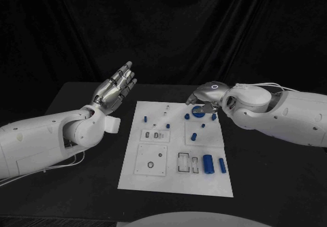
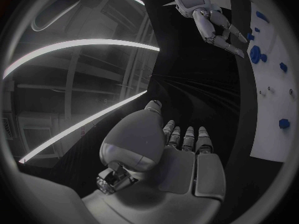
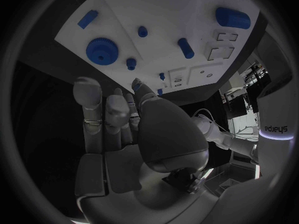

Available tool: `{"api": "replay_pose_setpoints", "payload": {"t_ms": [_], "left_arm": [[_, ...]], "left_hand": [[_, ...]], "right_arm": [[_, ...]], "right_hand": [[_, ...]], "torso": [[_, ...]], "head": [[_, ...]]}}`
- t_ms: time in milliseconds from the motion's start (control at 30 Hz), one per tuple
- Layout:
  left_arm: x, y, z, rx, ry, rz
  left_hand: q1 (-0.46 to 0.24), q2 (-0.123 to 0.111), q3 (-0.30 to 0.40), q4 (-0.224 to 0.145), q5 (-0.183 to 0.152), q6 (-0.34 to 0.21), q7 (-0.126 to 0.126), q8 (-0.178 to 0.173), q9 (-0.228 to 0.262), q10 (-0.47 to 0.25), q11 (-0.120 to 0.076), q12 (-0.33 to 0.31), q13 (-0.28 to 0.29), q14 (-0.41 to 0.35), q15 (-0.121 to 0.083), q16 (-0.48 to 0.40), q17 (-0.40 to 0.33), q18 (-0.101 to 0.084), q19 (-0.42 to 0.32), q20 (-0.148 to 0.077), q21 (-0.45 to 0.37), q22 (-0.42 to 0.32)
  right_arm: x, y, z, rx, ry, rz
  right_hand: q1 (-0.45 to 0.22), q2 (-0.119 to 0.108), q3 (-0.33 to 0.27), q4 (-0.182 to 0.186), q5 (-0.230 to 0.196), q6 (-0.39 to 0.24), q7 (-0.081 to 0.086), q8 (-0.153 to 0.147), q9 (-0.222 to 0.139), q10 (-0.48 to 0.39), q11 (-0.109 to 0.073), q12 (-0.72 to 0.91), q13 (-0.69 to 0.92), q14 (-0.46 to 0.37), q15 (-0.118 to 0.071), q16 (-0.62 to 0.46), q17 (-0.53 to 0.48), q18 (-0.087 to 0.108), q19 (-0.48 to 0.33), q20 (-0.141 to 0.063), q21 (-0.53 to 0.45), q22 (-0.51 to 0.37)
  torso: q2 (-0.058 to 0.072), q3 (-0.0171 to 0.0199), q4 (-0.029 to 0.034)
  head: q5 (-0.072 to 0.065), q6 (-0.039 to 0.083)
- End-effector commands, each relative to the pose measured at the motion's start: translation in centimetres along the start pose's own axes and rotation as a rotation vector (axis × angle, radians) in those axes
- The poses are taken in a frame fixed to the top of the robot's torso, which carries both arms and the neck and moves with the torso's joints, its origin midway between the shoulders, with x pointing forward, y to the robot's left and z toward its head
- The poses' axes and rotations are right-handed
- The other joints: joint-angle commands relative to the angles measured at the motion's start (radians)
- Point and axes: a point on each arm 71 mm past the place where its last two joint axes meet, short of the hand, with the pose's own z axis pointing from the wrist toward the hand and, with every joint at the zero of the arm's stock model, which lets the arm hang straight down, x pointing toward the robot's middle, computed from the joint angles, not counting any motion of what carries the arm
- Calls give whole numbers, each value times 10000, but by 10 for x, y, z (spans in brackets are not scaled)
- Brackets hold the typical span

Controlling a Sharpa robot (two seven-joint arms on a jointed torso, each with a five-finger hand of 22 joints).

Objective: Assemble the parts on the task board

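The white task board (image 1: pixel 174 182) lies in the middle of the black table. A blue gear (image 1: pixel 198 111) sits near its far right corner, with small blue pegs (image 1: pixel 193 137) around it. My right hand (image 1: pixel 204 94) hovers just above the gear (image 3: pixel 101 51), fingers (image 3: pixel 87 93) apart and holding nothing. Two blue cylinders (image 1: pixel 208 164) lie at the board's near right, beside rectangular slots (image 1: pixel 185 162). My left hand (image 1: pixel 116 87) is raised off the board's far left side, fingers straight and empty. The left wrist view shows its flat palm (image 2: pixel 177 167) and the right hand (image 2: pixel 215 22) by the board (image 2: pixel 274 99).
A black ring (image 1: pixel 150 165) lies on a square inset at the board's near left. Small slotted insets (image 1: pixel 154 135) sit mid-board. Bare black table (image 1: pixel 272 179) surrounds the board on all sides, with a dark curtain behind.
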Motion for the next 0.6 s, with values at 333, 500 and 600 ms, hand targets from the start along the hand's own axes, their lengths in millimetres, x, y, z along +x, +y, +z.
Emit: {"api": "replay_pose_setpoints", "payload": {"t_ms": [333, 500, 600], "left_arm": [[4, -2, 2, 506, 274, -186], [5, -2, 2, 511, 311, -213], [5, -2, 3, 508, 325, -222]], "left_hand": [[123, 10, 84, 16, 100, 72, 0, 36, 11, 2, 58, -35, -14, 14, -133, -36, -9, 115, 21, 115, -58, -9], [139, 21, 98, 15, 122, 74, -5, 36, 11, 2, 53, -35, -14, 14, -113, -36, -9, 118, 21, 134, -58, -9], [139, 21, 98, 15, 122, 74, -5, 36, 11, 2, 53, -35, -14, 14, -113, -36, -9, 118, 21, 134, -58, -9]], "right_arm": [[10, 0, 8, -150, -115, -229], [15, 1, 10, -180, 43, -213], [17, 1, 11, -215, 111, -212]], "right_hand": [[-87, -252, -24, 289, -320, 112, 39, 14, -11, 185, 143, -37, -22, 302, -12, 543, 338, -255, -262, 46, 1079, 1296], [-64, -256, -7, 323, -336, 210, 54, 25, -14, 349, 234, -14, -25, 280, 60, 586, 321, -269, -312, 111, 1233, 1493], [23, -241, 51, 305, -206, 254, 46, 22, -20, 479, 256, -13, -32, 263, 90, 616, 307, -267, -364, 152, 1310, 1597]], "torso": [[155, -31, 116], [172, -36, 124], [151, -35, 130]], "head": [[-94, 118], [-118, 185], [-123, 191]]}}
